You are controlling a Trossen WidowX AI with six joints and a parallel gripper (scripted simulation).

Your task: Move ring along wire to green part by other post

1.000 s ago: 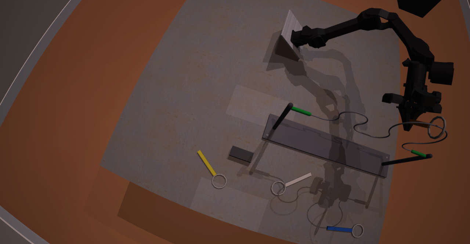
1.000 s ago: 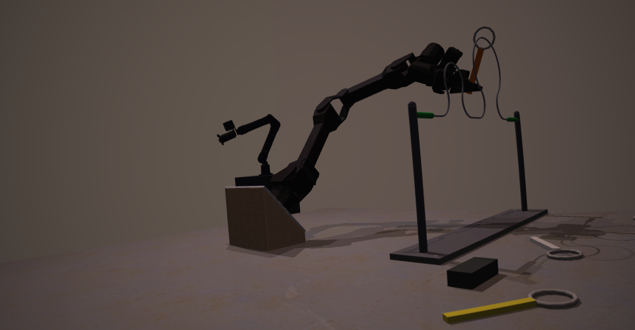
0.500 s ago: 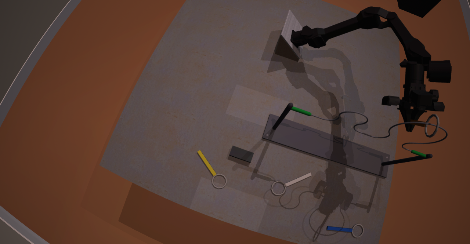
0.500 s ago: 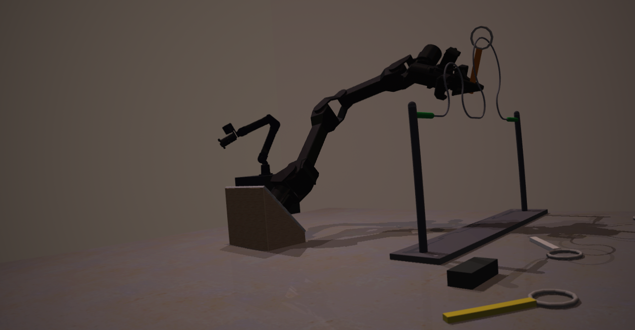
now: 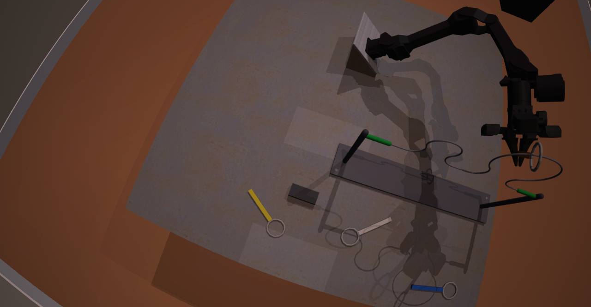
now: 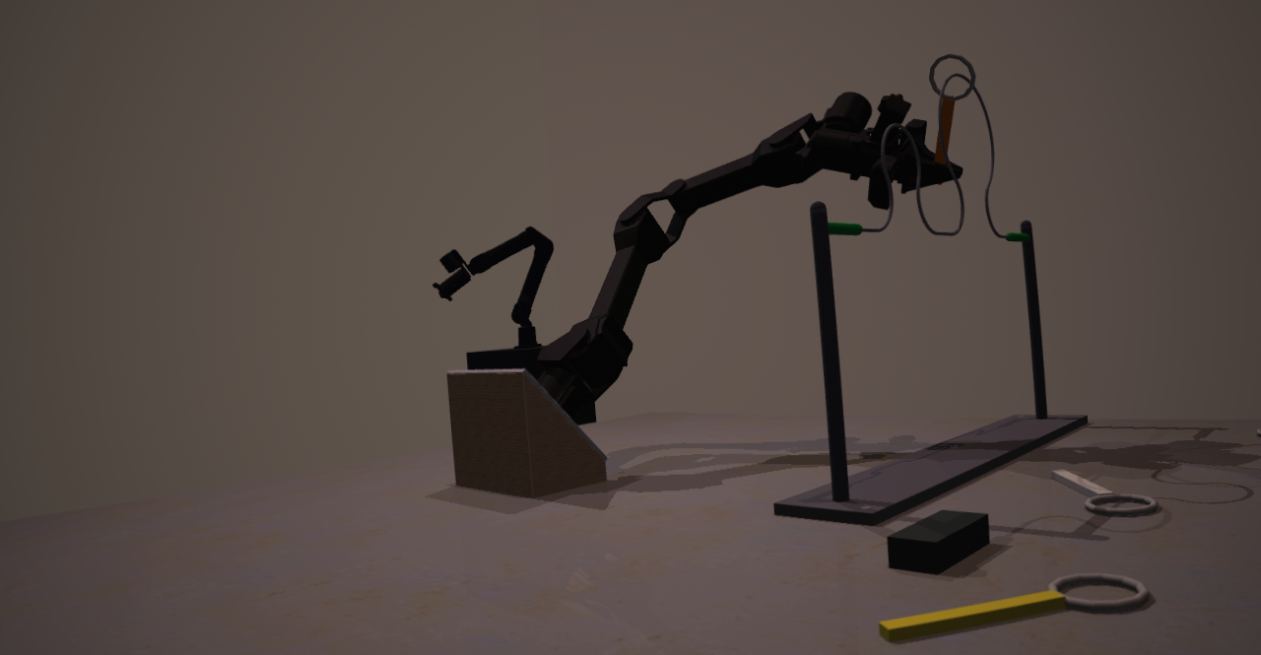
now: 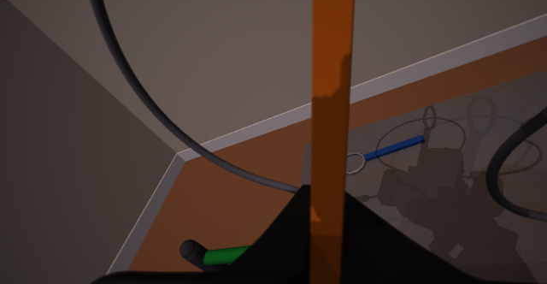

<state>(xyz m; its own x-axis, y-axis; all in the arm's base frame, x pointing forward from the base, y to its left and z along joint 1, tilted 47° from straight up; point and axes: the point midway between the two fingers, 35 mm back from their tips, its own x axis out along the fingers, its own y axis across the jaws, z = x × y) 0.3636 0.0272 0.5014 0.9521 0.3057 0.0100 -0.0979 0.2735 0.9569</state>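
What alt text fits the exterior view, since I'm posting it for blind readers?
A black robot arm's gripper grips an orange handle, its ring upright around a curvy wire between two posts. Nearby lie a black block and yellow- and white-handled rings.

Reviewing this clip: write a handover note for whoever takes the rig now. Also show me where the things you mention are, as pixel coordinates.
End effector point(image 5: 518, 164) point(image 6: 959, 171) point(image 7: 319, 195): shut on the orange handle point(image 6: 945, 126) point(image 7: 332, 83), ring point(image 5: 530, 161) point(image 6: 931, 81) above.
Ring: around the grey wire point(image 5: 555, 158) point(image 6: 990, 135) point(image 7: 141, 91), near its tall bend.
Done: handle gripped, ring off both green parts.
Left: reach the goal green part without touching grey, release, back away. Which end is the goal, I can't tell.
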